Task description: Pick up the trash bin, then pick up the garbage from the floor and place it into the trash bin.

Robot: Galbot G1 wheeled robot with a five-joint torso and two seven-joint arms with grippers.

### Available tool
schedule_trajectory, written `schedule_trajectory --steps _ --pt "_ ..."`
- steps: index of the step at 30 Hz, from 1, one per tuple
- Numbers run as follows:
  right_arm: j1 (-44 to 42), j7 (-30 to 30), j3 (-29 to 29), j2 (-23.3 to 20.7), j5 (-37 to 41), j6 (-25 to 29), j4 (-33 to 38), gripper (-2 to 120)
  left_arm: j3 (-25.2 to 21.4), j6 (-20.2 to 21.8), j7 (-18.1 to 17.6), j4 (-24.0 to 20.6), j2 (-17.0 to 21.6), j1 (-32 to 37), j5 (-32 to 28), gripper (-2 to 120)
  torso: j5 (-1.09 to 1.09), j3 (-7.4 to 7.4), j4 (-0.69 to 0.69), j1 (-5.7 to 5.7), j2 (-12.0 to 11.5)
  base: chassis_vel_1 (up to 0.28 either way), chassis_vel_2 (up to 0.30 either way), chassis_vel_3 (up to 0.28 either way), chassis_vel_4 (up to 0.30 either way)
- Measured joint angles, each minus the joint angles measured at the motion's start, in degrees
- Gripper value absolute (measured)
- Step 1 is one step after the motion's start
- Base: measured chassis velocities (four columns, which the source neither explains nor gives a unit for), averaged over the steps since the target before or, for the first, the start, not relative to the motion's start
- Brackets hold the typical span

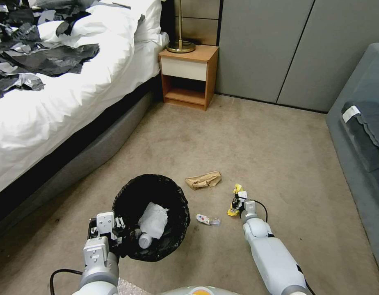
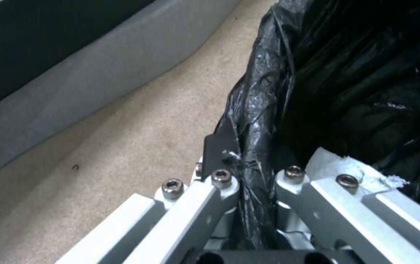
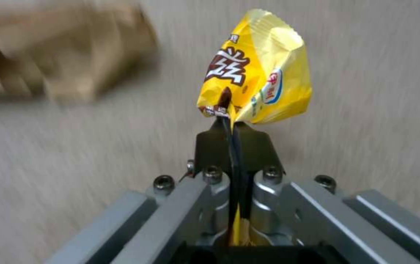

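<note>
Bin (image 1: 132, 196) gripped at its rim by left gripper (image 1: 115, 233), tissue (image 1: 153, 220) already inside. Right gripper (image 3: 230, 128) pinched shut on yellow wrapper (image 3: 259, 73) (clear of the floor (image 1: 259, 143)). Left to collect: paper bag (image 1: 203, 180), small packet (image 1: 207, 219).

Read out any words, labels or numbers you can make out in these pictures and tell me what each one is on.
"滋": large white character with a brown outline on the yellow snack wrapper, pinched in the right gripper.
Small print above it and the blue-edged oval badge on the same wrapper: too blurred to read.
Small red-and-white packet on the floor: markings too small to read.
Brown paper bag, trash bin held by the left gripper: no text visible.
</note>
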Motion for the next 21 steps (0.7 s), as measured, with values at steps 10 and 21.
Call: schedule_trajectory --steps 10,21 --pt "-14.01 -10.56 -6.12 -5.3 7.54 15.61 41.43 0 0.71 -0.01 0.03 0.76 0.12 -0.73 -0.01 1 -0.01 0.0 0.02 0.0 0.0 0.0 0.0 0.0 0.0" --pt "-25.91 -26.61 -21.48 -10.24 3.6 23.77 53.76 0 1.5 0.09 0.05 1.34 0.19 -1.18 0.42 1 0.01 -0.01 0.02 0.0 0.0 0.0 0.0 0.0 0.0"
